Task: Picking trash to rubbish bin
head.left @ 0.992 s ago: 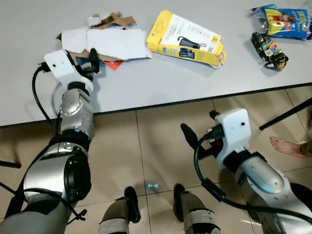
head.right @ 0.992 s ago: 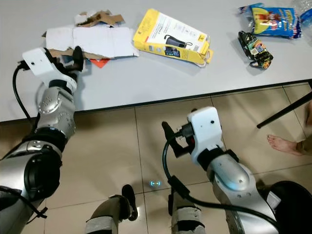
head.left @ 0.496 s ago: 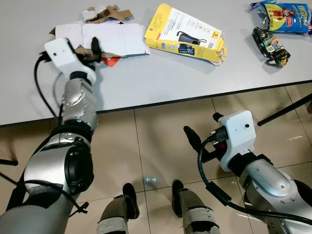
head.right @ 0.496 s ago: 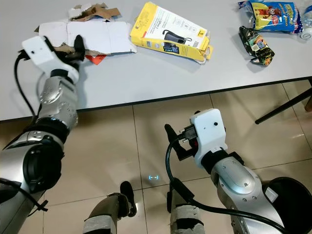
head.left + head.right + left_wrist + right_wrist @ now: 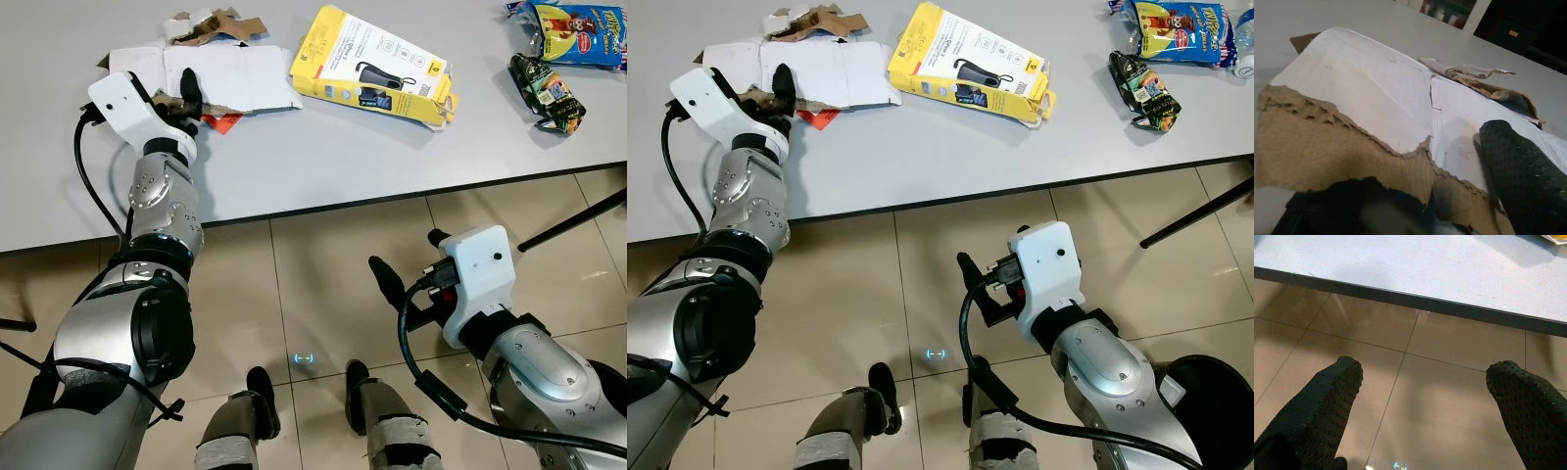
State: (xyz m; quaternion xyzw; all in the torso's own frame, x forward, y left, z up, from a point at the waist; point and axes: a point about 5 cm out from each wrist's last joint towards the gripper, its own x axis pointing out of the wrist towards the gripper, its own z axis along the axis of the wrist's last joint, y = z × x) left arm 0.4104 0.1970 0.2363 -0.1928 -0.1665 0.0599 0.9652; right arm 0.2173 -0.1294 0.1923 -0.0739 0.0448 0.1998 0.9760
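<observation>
The left gripper (image 5: 186, 98) is up on the grey table (image 5: 323, 147), right at the torn edge of a flat piece of white cardboard (image 5: 220, 76). One black finger (image 5: 1520, 171) lies on top of the white side, and the other is dark and blurry under the ragged brown edge. So the cardboard sits between the two fingers — but I cannot tell if they are squeezing it yet. A small red scrap (image 5: 223, 119) peeks out from under the cardboard, just beside the gripper. A crumpled brown bit (image 5: 211, 24) lies at the far edge of the cardboard.

Next to the cardboard, toward the middle of the table, lies a yellow box (image 5: 377, 69) with a picture on it. Far off at the right end of the table are a blue snack bag (image 5: 573, 24) and a dark crumpled wrapper (image 5: 545, 93), close to each other.

The right gripper (image 5: 1435, 396) hangs at about table height over the tan tile floor (image 5: 323, 284), in front of the table edge. Its two fingers are spread wide apart and hold nothing.

The robot's two feet (image 5: 304, 397) stand on the tiles — a little blue light (image 5: 305, 359) glows on the floor between them.
</observation>
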